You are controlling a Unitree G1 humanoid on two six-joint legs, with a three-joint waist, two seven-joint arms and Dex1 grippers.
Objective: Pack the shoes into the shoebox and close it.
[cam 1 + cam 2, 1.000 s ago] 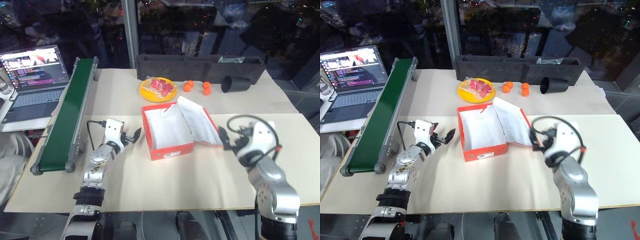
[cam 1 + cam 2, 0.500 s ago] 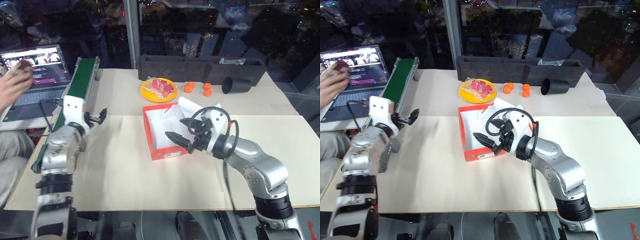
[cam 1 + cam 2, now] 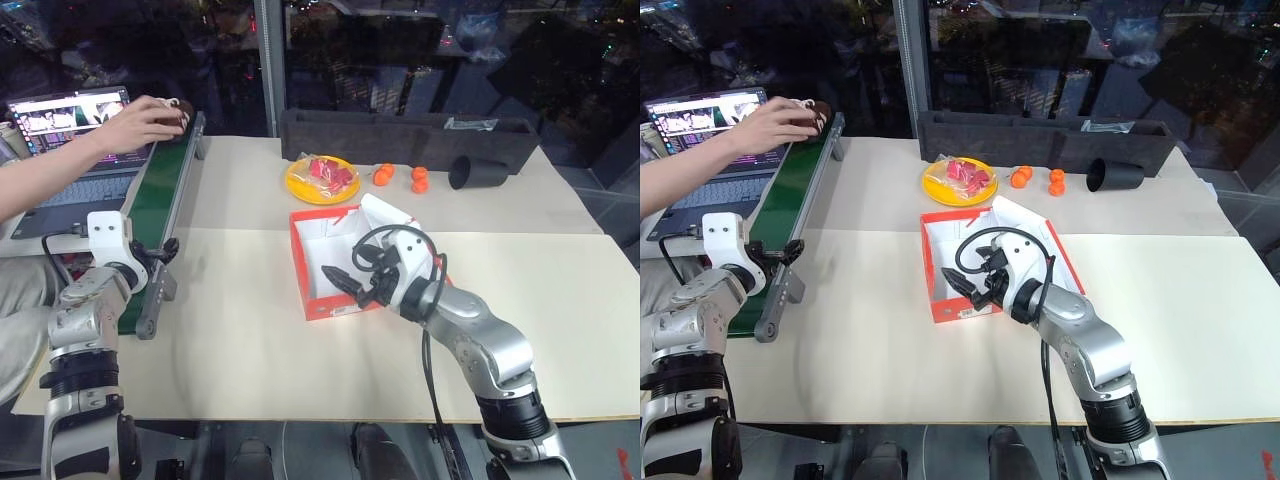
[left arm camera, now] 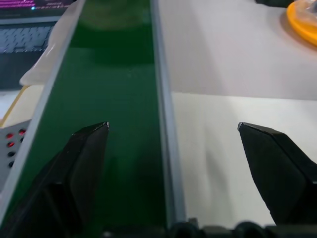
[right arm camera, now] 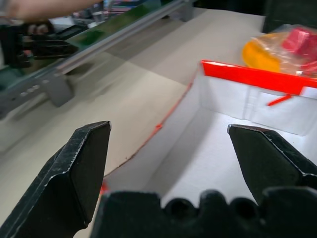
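The red-orange shoebox (image 3: 313, 300) stands open at the table's middle, white inside, with its lid (image 3: 400, 225) leaning back to the right. My right gripper (image 3: 345, 283) hangs open over the box's middle, nothing between its fingers; the right wrist view looks into the white box interior (image 5: 213, 144). My left gripper (image 3: 163, 252) is open beside the near end of the green conveyor belt (image 3: 160, 190), and the belt (image 4: 114, 99) lies under its fingers. A person's hand (image 3: 140, 120) holds a small dark brown object (image 3: 180, 111) on the belt's far end.
A yellow plate (image 3: 300, 185) with red wrapped pieces, three oranges (image 3: 383, 173) and a black cup (image 3: 475, 172) on its side lie behind the box. A long dark grey tray (image 3: 400, 135) runs along the back. A laptop (image 3: 60, 110) sits far left.
My left gripper swung left from the table's middle to the conveyor's near end. The right gripper came from right of the lid to over the box. A person's hand brought a small object onto the belt.
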